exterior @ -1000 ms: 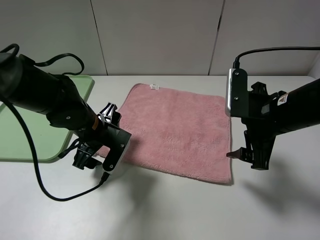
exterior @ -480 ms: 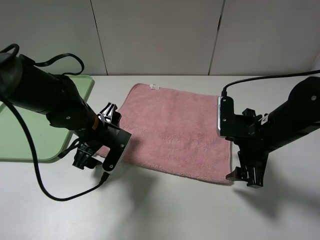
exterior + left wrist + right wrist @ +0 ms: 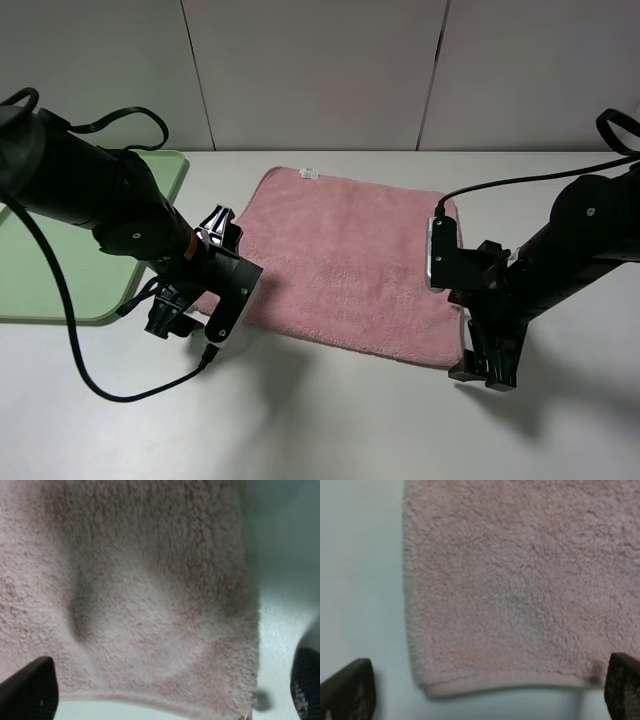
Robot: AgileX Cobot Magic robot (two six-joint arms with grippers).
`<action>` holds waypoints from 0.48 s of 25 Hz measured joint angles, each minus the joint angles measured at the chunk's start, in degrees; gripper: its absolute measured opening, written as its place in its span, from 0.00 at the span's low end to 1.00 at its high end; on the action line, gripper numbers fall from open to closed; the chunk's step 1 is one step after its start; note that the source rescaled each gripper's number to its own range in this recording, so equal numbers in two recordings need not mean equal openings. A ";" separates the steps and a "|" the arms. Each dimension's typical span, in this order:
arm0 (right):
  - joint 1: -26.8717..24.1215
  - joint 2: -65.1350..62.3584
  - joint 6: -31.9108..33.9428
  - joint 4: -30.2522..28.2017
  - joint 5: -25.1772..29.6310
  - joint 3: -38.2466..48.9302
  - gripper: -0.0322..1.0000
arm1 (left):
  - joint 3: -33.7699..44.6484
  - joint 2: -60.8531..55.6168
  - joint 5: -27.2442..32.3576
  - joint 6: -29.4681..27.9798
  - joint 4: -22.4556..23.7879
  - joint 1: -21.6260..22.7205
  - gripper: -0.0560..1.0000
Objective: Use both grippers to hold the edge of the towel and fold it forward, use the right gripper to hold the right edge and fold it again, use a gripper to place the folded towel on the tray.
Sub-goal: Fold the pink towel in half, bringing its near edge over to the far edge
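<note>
Towel (image 3: 350,260) lies flat and pink on the table (image 3: 330,430), its near hem running left to right between the two arms. Left gripper (image 3: 185,318) sits at the near-left corner, right gripper (image 3: 485,372) at the near-right corner. Both gape wide astride that hem, nothing pinched. Green tray (image 3: 60,290) lies beyond the left arm.

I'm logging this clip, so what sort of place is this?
Likely a robotics lab bench, not a home: a plain white table against grey wall panels, a left arm and right arm trailing cables, and just a pink towel and green tray laid out.
</note>
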 joint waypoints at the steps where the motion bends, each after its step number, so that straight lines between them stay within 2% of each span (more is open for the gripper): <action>1: 0.00 0.48 0.00 0.00 -0.23 0.00 1.00 | 0.00 0.00 0.00 0.06 0.00 0.00 0.93; 12: 0.00 4.70 0.00 0.53 -1.66 -0.31 1.00 | 0.00 0.07 -0.06 0.06 0.00 0.00 0.93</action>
